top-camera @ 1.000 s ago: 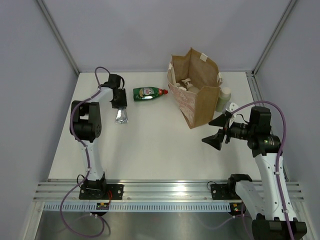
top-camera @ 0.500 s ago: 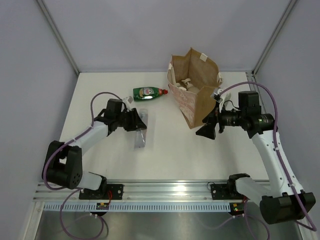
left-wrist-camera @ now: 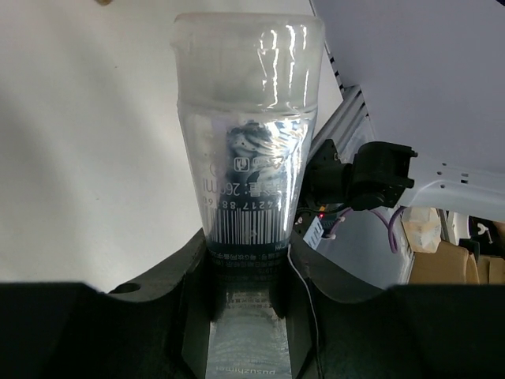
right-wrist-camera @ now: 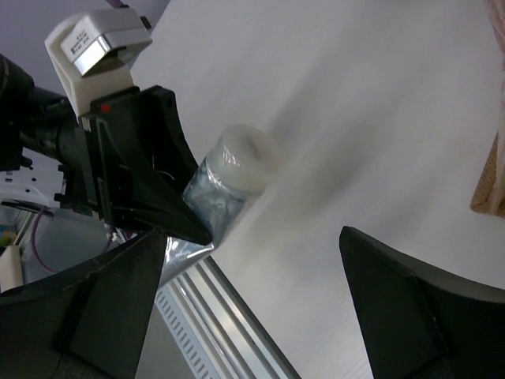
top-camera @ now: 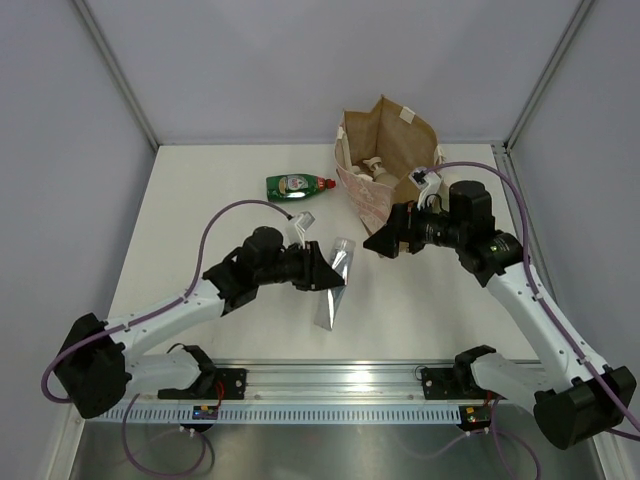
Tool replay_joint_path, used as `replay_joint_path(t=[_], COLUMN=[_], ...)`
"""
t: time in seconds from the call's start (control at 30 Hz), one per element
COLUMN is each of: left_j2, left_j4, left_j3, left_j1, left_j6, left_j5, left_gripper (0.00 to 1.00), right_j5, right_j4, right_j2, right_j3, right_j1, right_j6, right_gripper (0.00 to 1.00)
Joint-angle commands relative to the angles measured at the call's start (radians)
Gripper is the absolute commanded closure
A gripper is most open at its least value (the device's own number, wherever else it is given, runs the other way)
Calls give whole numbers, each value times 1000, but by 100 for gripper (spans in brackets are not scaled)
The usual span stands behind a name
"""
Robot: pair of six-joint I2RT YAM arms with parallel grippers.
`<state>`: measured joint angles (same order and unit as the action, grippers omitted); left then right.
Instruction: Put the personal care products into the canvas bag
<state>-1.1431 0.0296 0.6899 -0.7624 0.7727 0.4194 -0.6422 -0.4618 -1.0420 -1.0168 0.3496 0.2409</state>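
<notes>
Left gripper (top-camera: 325, 277) of mine is clamped on the silvery-white tube (top-camera: 341, 256), mid-table. My right gripper (top-camera: 386, 240) gapes wide, holding nothing, just in front of the canvas bag (top-camera: 362, 198). The green bottle (top-camera: 300, 186) lies farther back, left of the bag.

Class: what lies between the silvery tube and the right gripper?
Nothing: only bare table separates the tube from the open right gripper, as the top and right wrist views show.
</notes>
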Motion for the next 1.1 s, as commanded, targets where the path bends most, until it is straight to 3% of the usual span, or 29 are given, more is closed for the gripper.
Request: replay_joint_path(t=[0.0,0.3,0.53,0.63,0.67,0.77,0.8,0.87,1.07], left_j2=[-24,-150,-207,-224,-228,-239,-242,-250,-300], left_j4=[164,185,204,214,213,196,179,165,148], left_j3=[112,296,349,356,359,378,385,413,474], left_j1=[-44,-133,-178,-184,-184,-184,-184,-183,-170], left_j6=[57,65,76,80,79,65,53,39,31], left_j5=[-87,-100,-80,-82,-83,-106,-117,-139,-140], left_gripper=[63,62,61,59,58,50,47,43,42], right_j5=[19,90,85,43,14,-42,-53,-68,-83], right_j4=[132,169,186,198,201,207,209,204,207], right_j2=[-16,-27,-38,-46,-44,-27,-17,-9,0], right_j3=[0,34,32,20,17,15,17,21,32], right_j1=[12,17,17,14,15,15,17,17,12], right_j6=[155,199,231,242,244,245,242,239,219], right_gripper=[1,1,2,14,24,37,46,49,78])
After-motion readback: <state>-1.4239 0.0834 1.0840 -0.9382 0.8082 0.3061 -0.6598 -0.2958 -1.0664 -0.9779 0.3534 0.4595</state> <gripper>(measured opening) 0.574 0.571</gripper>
